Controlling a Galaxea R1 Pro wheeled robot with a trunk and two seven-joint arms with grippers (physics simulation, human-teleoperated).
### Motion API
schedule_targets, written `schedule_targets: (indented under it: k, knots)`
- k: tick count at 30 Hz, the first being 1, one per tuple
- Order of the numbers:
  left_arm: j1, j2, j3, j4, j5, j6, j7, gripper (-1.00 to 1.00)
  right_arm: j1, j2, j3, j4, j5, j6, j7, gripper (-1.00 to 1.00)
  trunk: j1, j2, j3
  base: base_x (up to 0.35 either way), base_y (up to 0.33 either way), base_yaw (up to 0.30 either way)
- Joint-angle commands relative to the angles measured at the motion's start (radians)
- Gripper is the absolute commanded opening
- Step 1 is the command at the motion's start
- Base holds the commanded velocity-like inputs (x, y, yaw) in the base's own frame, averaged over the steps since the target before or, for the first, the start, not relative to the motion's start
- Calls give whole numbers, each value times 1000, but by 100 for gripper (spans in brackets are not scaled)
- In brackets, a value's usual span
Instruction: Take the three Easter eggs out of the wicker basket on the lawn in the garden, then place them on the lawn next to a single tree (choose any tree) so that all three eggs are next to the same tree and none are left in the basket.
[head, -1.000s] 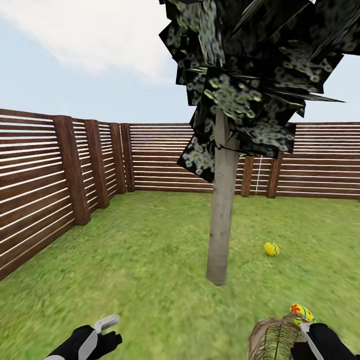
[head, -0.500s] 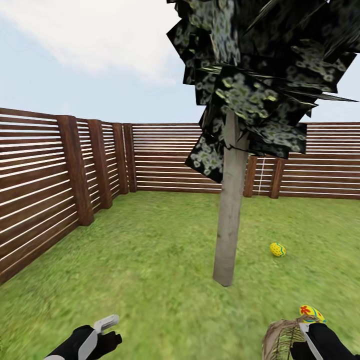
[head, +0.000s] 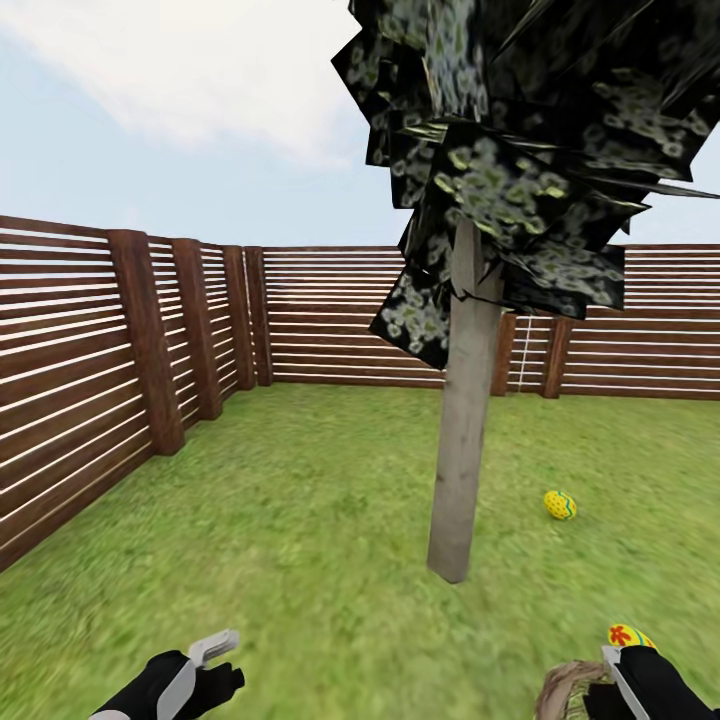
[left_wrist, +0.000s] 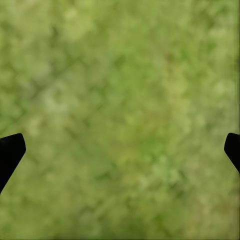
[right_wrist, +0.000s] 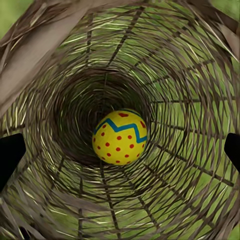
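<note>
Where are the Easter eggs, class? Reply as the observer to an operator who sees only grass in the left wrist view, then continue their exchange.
Observer: One Easter egg lies at the bottom of the wicker basket, seen in the right wrist view.
Operator: Is any egg out on the grass?
Observer: Yes. The head view shows a second egg on the lawn, right of the tree trunk and not touching it.
Operator: And the last one?
Observer: A third egg shows by the basket's rim in the head view. I can't tell what it rests on.
</note>
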Motion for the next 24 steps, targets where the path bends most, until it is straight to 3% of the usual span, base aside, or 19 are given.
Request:
schedule_targets:
  k: [1, 13, 24]
  knots:
    - [0, 0, 3, -2, 7, 6, 1, 100, 0, 0, -2, -2, 5, 6, 4, 100, 0, -1, -1, 42, -5, 0]
    - [0, -1, 3, -2, 7, 7, 1, 100, 0, 0, -2, -4, 5, 8, 4, 100, 0, -1, -1, 5, -1, 0]
    - [0, 0, 3, -2, 7, 7, 1, 100, 0, 0, -2, -4, 5, 8, 4, 100, 42, -78, -36, 0, 0, 0]
